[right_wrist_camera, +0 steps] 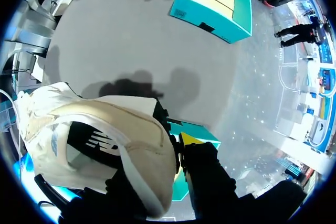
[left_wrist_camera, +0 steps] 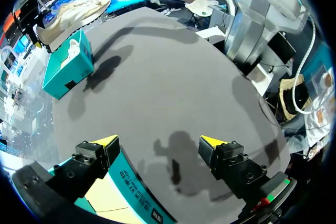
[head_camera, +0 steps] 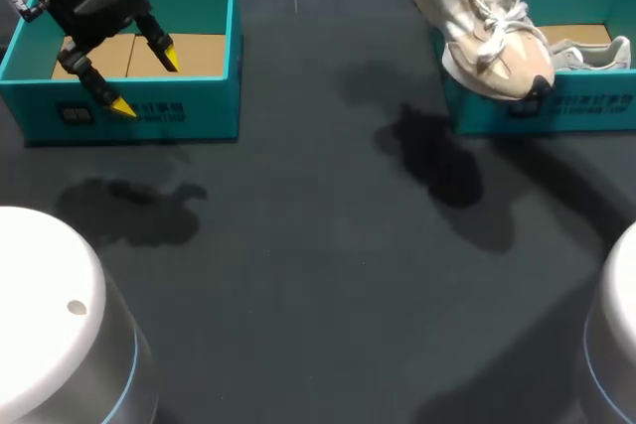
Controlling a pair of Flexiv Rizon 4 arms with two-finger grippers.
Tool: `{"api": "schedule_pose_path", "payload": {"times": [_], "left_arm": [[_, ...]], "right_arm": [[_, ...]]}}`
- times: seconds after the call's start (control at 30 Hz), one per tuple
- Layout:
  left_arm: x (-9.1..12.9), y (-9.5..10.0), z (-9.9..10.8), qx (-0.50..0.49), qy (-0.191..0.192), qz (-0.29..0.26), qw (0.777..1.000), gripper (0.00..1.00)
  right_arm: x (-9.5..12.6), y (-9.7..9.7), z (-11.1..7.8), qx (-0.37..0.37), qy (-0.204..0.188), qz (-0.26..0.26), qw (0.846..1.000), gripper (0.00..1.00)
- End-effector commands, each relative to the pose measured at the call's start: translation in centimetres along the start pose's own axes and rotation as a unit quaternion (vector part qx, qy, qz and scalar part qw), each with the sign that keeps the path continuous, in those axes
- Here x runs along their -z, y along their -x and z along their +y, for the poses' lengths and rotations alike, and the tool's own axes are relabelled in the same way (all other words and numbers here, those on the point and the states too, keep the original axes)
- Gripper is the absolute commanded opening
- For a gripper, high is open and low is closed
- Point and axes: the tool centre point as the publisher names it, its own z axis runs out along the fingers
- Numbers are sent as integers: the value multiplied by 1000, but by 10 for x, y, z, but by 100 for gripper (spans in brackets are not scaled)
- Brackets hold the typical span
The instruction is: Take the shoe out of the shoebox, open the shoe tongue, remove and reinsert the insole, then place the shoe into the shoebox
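The right pincer is closed on the shoe near its heel and holds it in the air, toe hanging down over the front wall of the right box. In the right wrist view only one yellow tip shows, just beside the shoe; the other finger is hidden behind the upper. In the head view this pincer is almost wholly cut off. The shoe is cream and beige with white laces and a dark logo on its side. In the box under the pincer lies a second pale shoe, partly covered by the first. The box's front wall bears dark print and a small dark label, too small to make out. The left pincer is open, fingers wide apart, with nothing between them. It hangs over the front wall of the left box, one finger above the tan cardboard inside, the other out over the dark bench. That wall carries the same sort of print and label. Far ahead of the left pincer, across the bench, stand the right box and the raised shoe.
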Motion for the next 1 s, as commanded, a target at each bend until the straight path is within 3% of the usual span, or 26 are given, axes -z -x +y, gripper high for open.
{"api": "schedule_pose_path", "payload": {"times": [0.03,0.3,0.63,0.83,0.9,1.0], "left_arm": [[0,1,0,0,1,1,1000,100],[0,1,0,0,1,1,1000,100],[0,1,0,0,1,1,1000,100],[0,1,0,0,1,1,1000,100],[0,1,0,0,1,1,1000,100],[0,1,0,0,1,1,1000,100]], "right_arm": [[0,-5,-3,1,5,-5,1000,0],[0,-5,-3,1,5,-5,1000,0],[7,35,-73,-8,1,5,1000,0],[4,65,-130,-32,-27,23,999,0],[4,72,-148,-55,-16,10,998,0],[4,72,-148,-55,-16,10,998,0]]}}
